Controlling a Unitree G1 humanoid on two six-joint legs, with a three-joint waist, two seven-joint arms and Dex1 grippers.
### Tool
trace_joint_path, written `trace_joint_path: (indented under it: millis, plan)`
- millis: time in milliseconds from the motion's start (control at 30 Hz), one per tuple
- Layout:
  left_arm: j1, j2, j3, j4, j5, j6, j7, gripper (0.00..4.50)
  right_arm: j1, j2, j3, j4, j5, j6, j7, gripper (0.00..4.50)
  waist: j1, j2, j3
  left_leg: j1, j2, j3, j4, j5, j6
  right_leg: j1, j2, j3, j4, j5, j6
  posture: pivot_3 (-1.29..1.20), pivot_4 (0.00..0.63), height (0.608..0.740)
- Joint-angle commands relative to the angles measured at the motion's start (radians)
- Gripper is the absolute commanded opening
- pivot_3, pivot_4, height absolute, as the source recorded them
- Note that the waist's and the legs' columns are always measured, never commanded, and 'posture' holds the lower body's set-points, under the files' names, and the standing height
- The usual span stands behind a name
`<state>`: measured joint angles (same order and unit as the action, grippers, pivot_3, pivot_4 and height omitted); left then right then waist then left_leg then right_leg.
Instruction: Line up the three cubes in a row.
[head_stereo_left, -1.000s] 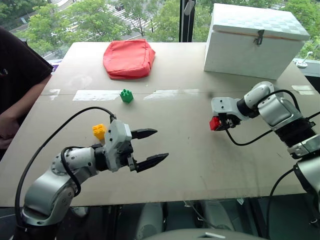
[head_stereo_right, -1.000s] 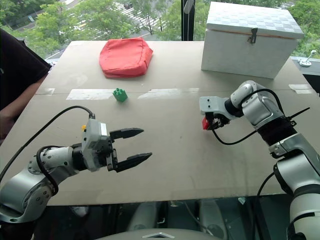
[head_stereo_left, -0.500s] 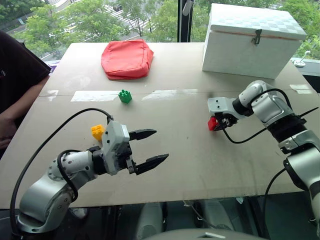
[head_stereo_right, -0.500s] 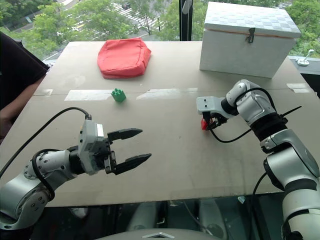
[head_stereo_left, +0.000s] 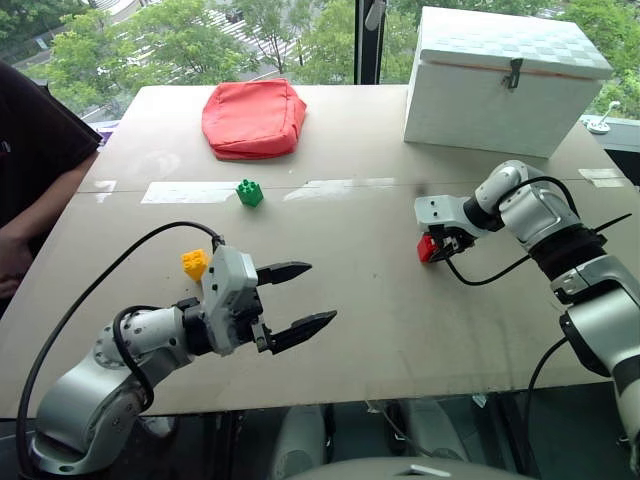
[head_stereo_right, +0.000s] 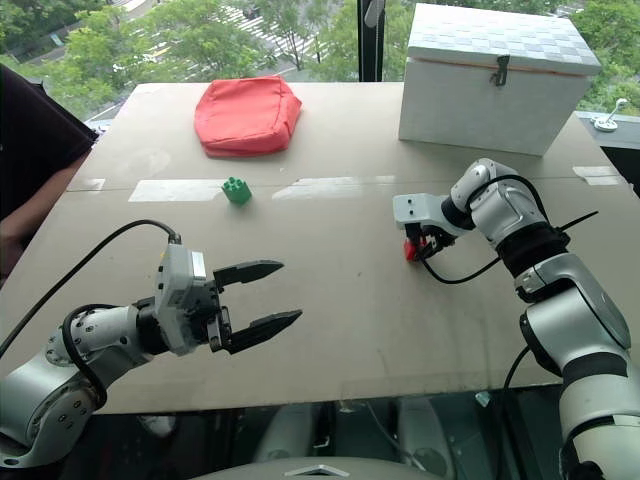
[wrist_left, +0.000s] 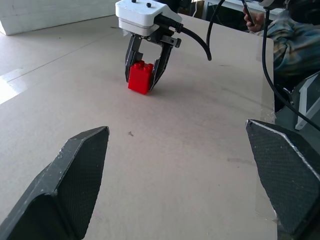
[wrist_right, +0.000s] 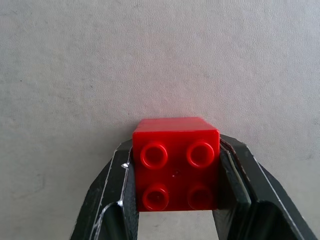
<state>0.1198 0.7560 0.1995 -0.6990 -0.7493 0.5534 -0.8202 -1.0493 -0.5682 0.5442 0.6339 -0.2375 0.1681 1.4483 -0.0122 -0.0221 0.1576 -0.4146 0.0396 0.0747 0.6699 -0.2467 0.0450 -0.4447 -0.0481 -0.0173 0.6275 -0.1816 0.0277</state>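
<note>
Barely changed from a second earlier: red cube (wrist_right: 175, 165) pinched at the same spot on the bench (head_stereo_left: 380, 330), green cube (head_stereo_left: 249, 192) and yellow cube (head_stereo_left: 195, 264) unmoved, right elbow drawn slightly inward.

Step in hand, as judged: setting the red cube down near the same spot. To do it well: keep the pinch square on the two side faces, studs up; set down flat, close to where it is held; release only once settled, then withdraw straight up to avoid nudging.

Red cube: glossy plastic block, four round studs on top, upright, at or just above the bench in its right half, toward the middle; contact with the surface not discernible. Pinched on opposite sides between the black fingers of the right end effector (wrist_left: 145, 85), angled steeply downward.

Green cube near the bench centre, toward the far edge; yellow cube nearer the left edge, just behind the left end effector (head_stereo_left: 322, 293), fingers spread wide, empty, hovering near the front edge. All three cubes well apart.
</note>
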Motion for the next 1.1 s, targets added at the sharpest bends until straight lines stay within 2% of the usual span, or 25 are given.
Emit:
trace_joint_path:
  millis: [33, 200, 267, 700, 833, 1000, 1100]
  plan:
    - [0.004, 0.004, 0.032, -0.052, -0.016, -0.016, 0.009, 4.5, -0.03, -0.002, -0.017, 0.002, -0.006, -0.01, 0.023, 1.35, 0.001, 0.0, 0.0, 0.0, 0.0, 0.0, 0.0, 0.0, 0.0, 0.0, 0.0, 0.0, 0.0, 0.0, 0.0, 0.0, 0.15, 0.74]
    - [0.013, 0.002, 0.029, -0.057, -0.012, -0.017, 0.017, 4.5, -0.031, 0.008, -0.024, 0.019, -0.011, -0.001, 0.018, 3.76, 0.0, 0.0, 0.0, 0.0, 0.0, 0.0, 0.0, 0.0, 0.0, 0.0, 0.0, 0.0, 0.0, 0.0, 0.0, 0.0, 0.15, 0.74]
    - [0.02, 0.0, 0.03, -0.06, -0.011, -0.017, 0.02, 4.5, -0.026, 0.005, -0.033, 0.003, -0.005, 0.001, 0.018, 4.44, 0.0, 0.0, 0.0, 0.0, 0.0, 0.0, 0.0, 0.0, 0.0, 0.0, 0.0, 0.0, 0.0, 0.0, 0.0, 0.0, 0.15, 0.74]
    - [0.016, 0.002, 0.024, 0.003, 0.007, -0.033, -0.002, 4.5, 0.07, -0.088, -0.137, -0.27, 0.088, 0.144, 0.036, 4.44, 0.002, 0.001, 0.0, 0.0, 0.0, 0.0, 0.0, 0.0, 0.0, 0.0, 0.0, 0.0, 0.0, 0.0, 0.0, 0.0, 0.15, 0.74]
    - [0.012, -0.012, 0.036, 0.037, 0.004, -0.02, 0.021, 4.5, 0.129, -0.113, -0.226, -0.423, 0.193, 0.223, 0.028, 4.44, 0.0, 0.001, 0.001, 0.0, 0.0, 0.0, 0.0, 0.0, 0.0, 0.0, 0.0, 0.0, 0.0, 0.0, 0.0, 0.0, 0.15, 0.74]
    - [0.018, -0.036, 0.042, 0.059, 0.025, -0.025, 0.062, 4.5, 0.275, -0.158, -0.35, -0.633, 0.248, 0.326, -0.097, 4.44, 0.007, 0.001, 0.001, -0.001, 0.0, -0.001, -0.001, 0.0, 0.0, 0.0, 0.0, -0.001, 0.0, 0.0, 0.0, 0.0, 0.15, 0.74]
    - [0.012, -0.04, 0.038, 0.074, 0.039, -0.032, 0.065, 4.5, 0.333, -0.169, -0.396, -0.731, 0.279, 0.479, -0.169, 4.44, 0.009, 0.001, 0.001, -0.001, 0.0, 0.0, -0.001, 0.0, 0.0, 0.0, -0.001, 0.0, 0.0, 0.0, 0.0, 0.0, 0.15, 0.74]
